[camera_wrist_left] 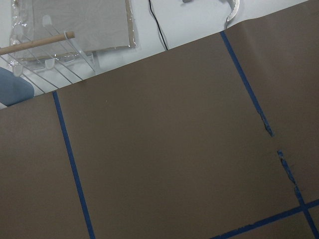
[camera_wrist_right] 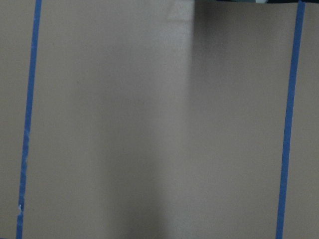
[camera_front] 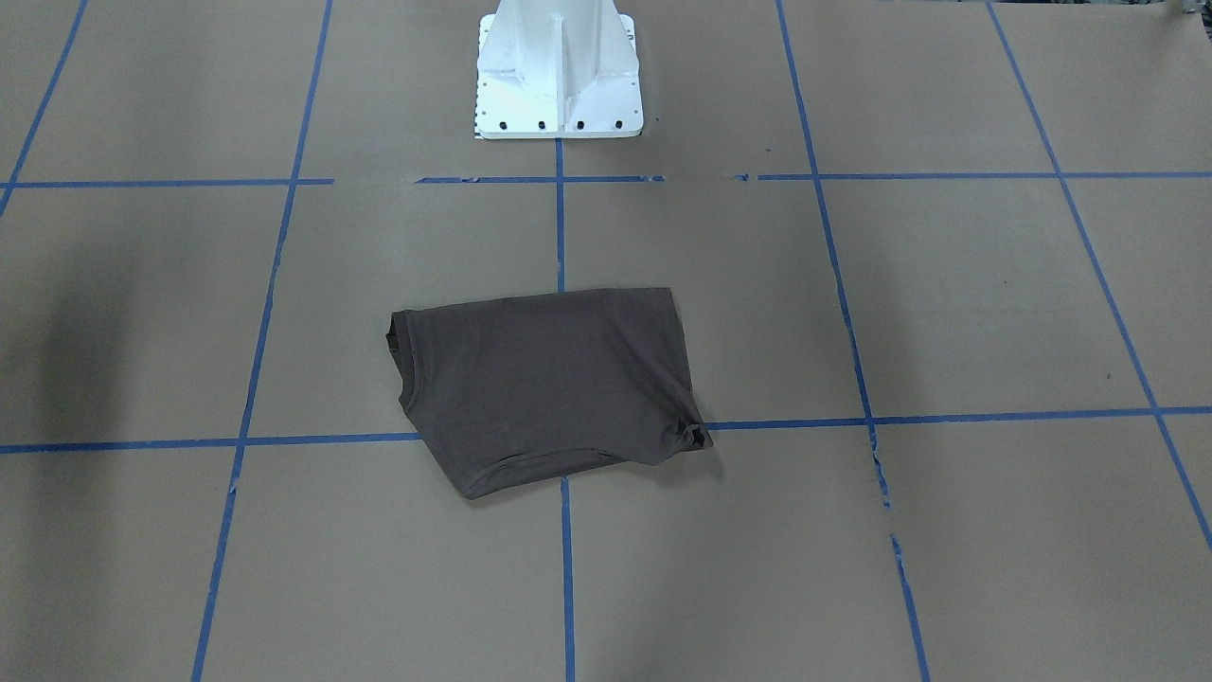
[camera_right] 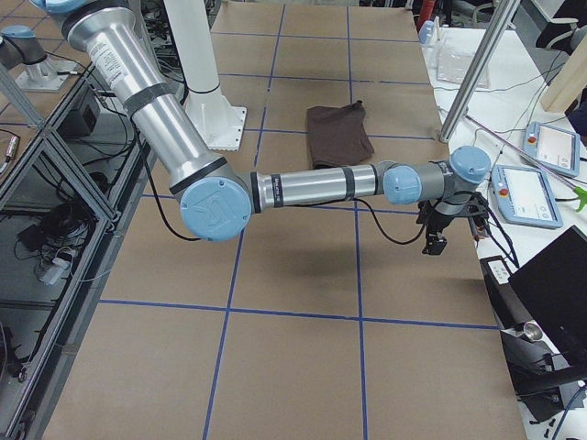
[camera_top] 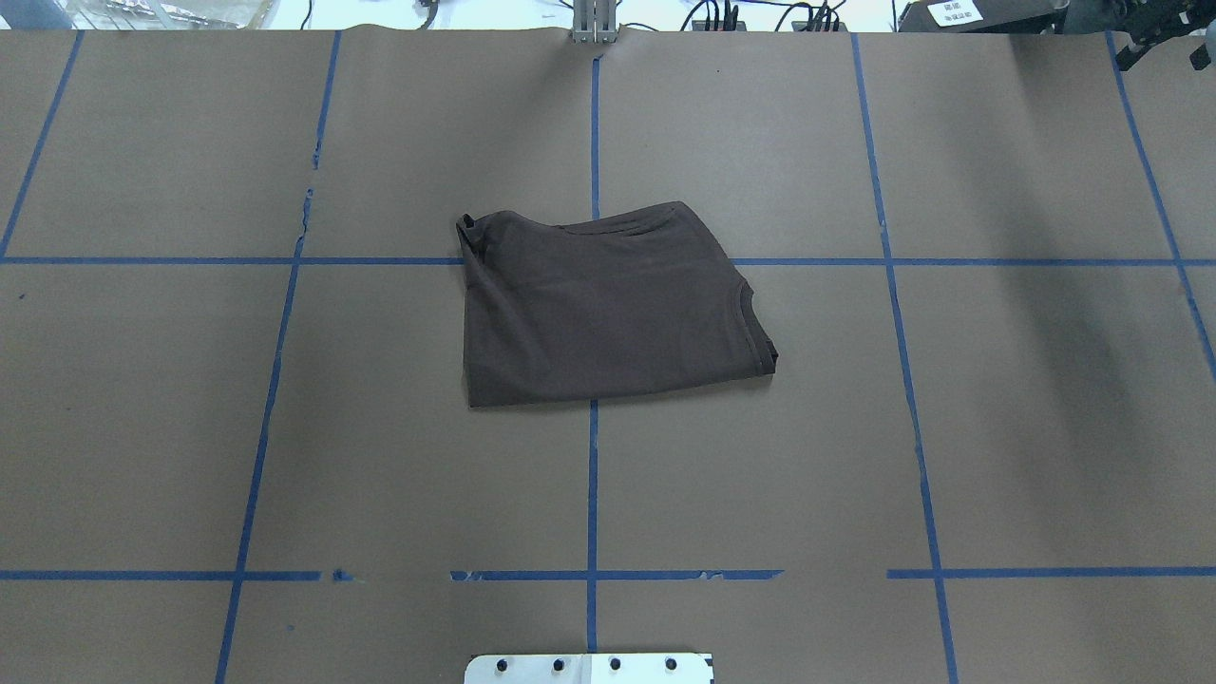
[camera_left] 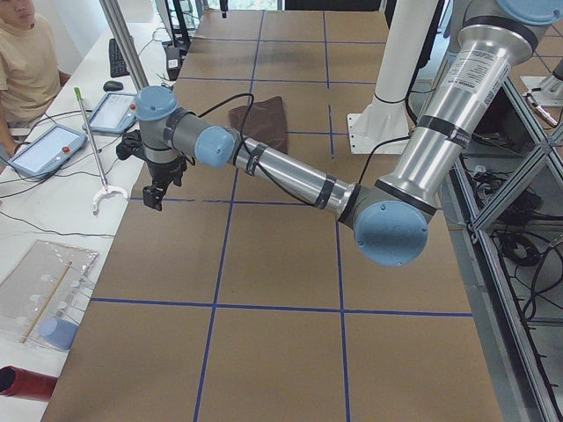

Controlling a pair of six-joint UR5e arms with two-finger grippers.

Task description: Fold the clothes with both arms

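The folded T-shirt [camera_top: 608,304] lay flat at the middle of the surface [camera_top: 285,427], before the white pedestal [camera_front: 559,76]. The left claw [camera_left: 155,195] and right claw [camera_right: 433,244] hung well apart from it; both were spread open.

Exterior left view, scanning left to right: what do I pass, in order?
person → left gripper → T-shirt → white pedestal
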